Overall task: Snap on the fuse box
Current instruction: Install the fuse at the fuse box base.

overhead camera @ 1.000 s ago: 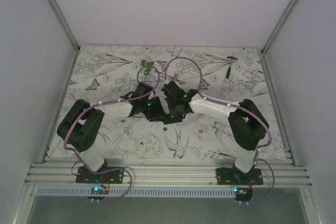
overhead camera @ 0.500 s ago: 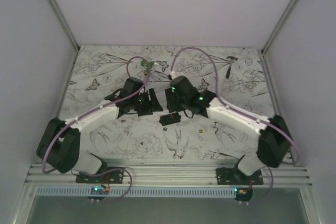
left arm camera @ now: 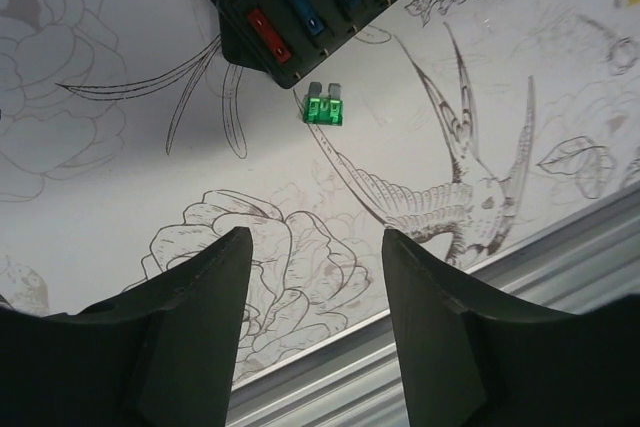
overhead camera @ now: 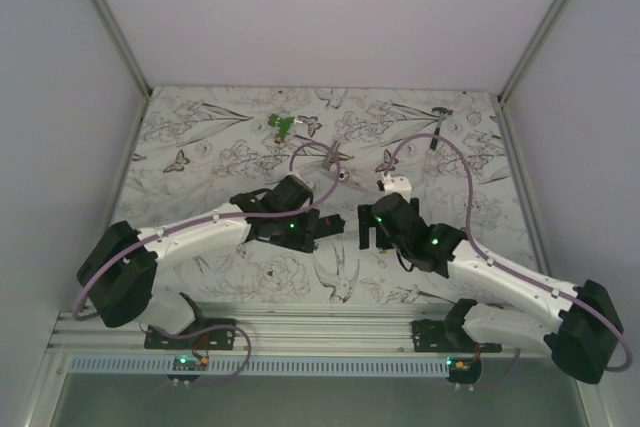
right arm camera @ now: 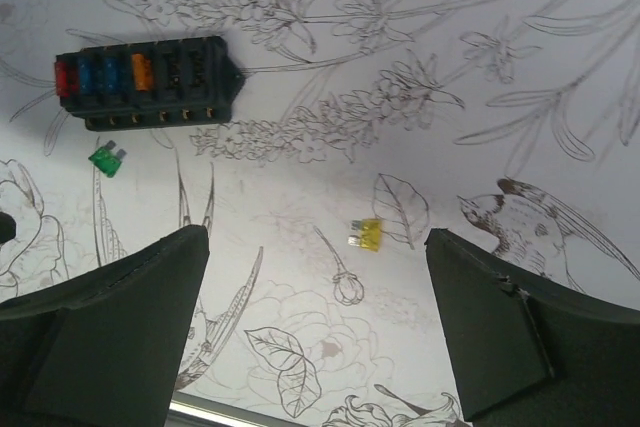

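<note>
Now: floral-print table [overhead camera: 190,147], both arms reaching toward its middle. Left arm [overhead camera: 200,232] and right arm [overhead camera: 500,277] have swung toward the near edge since half a second ago, when their wrists sat farther back (a second ago they were bunched together over the work).

Left gripper [left arm camera: 313,237]: fingers about half open, nothing between them. Right gripper [right arm camera: 315,235]: wide apart and empty.

Fuse box [right arm camera: 145,82] lies flat on the table ahead of both sets of fingers, untouched. Red, blue and orange fuses are seated; the remaining slots are dark. Green fuse [left arm camera: 325,109] is loose just beside the box. Yellow fuse [right arm camera: 367,234] is loose, well apart.

Judgement: the box is released and nothing is gripped, so snapping needs a fresh approach.
</note>
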Robot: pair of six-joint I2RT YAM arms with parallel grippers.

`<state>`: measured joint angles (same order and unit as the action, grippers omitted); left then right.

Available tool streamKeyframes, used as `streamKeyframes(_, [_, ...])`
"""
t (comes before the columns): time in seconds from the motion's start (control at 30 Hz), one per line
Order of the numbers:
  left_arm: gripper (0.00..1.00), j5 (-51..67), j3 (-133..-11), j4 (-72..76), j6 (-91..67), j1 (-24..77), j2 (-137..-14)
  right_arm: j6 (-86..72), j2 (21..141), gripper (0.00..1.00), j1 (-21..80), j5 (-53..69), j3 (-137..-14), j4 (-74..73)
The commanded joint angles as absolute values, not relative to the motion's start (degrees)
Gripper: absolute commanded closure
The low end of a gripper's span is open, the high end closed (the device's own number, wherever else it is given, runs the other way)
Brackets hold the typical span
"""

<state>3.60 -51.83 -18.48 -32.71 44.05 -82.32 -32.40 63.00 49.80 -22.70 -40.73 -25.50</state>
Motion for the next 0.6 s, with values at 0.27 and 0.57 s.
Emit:
streamKeyframes(0.27, [0.52, -5.66, -58.8, -22.58, -29.03, 50.28, -94.57, -38.07, 53.28, 0.02, 49.92, -30.52, -31.31, -18.92])
streamKeyframes(0.57, [0.61, -6.72, -62.75, -22.56, -29.62, 50.54, -100.39, -37.87, 53.96, 0.01, 49.84, -31.07, -30.85, -18.72])
